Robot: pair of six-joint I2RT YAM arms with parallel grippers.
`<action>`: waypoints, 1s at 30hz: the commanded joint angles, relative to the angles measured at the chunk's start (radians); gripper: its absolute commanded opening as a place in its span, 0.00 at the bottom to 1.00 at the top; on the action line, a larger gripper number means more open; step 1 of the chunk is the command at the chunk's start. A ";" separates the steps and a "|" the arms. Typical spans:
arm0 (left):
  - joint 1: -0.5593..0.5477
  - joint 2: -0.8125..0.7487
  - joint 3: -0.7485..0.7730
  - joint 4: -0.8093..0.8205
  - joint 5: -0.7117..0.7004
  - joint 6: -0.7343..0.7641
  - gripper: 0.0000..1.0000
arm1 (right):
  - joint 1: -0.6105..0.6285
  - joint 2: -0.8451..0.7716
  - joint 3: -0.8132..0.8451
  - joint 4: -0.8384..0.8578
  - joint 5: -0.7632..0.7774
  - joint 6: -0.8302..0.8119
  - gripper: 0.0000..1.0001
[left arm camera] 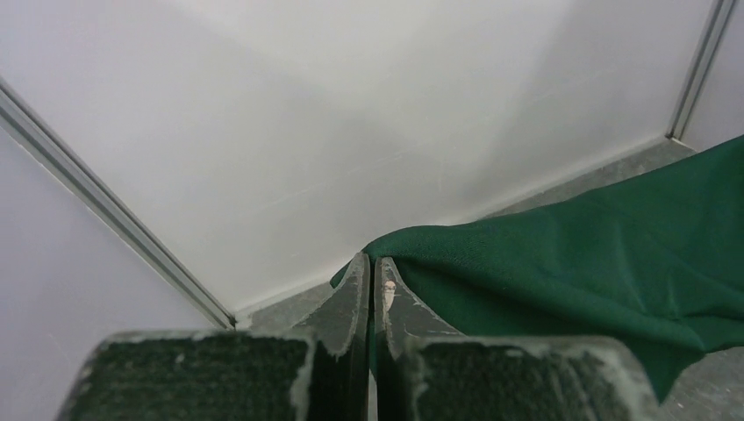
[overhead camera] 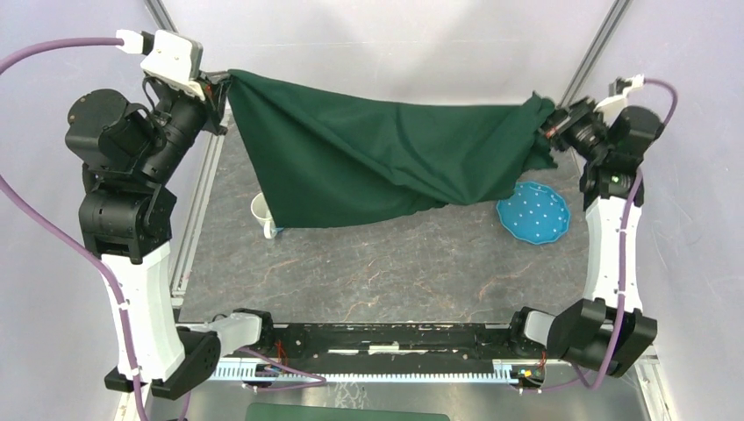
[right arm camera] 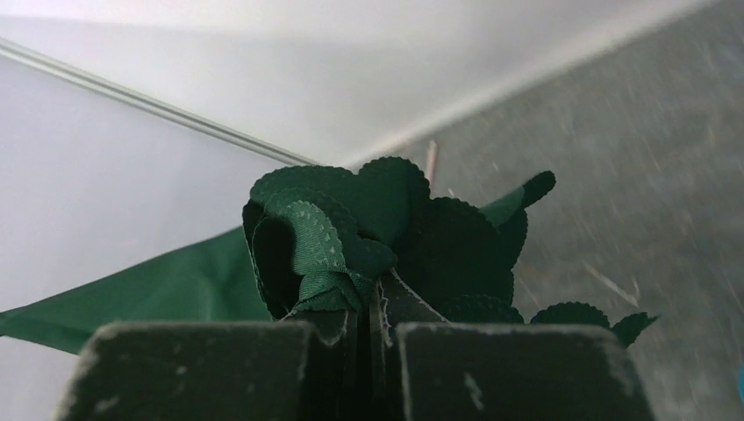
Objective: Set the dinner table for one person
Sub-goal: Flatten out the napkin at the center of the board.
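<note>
A dark green scallop-edged cloth [overhead camera: 377,149] hangs stretched between my two grippers above the far half of the dinner table [overhead camera: 377,272]. My left gripper [overhead camera: 219,88] is shut on the cloth's left corner [left arm camera: 386,250] at the far left. At the far right, my right gripper [overhead camera: 551,118] is shut on a bunched, scalloped corner [right arm camera: 351,237]. The cloth sags in the middle and its lower edge reaches down toward the table. A white mug [overhead camera: 263,215] stands partly hidden behind the cloth's lower left edge. A blue dotted plate [overhead camera: 533,213] lies at the right.
White walls with metal frame posts [overhead camera: 597,44] close in the back and sides. A rail [overhead camera: 377,338] runs along the near edge between the arm bases. Bare grey table surface lies in front of the cloth.
</note>
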 commanded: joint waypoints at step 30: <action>0.009 -0.067 -0.463 0.120 0.018 -0.109 0.02 | 0.001 0.022 -0.090 -0.224 0.233 -0.274 0.00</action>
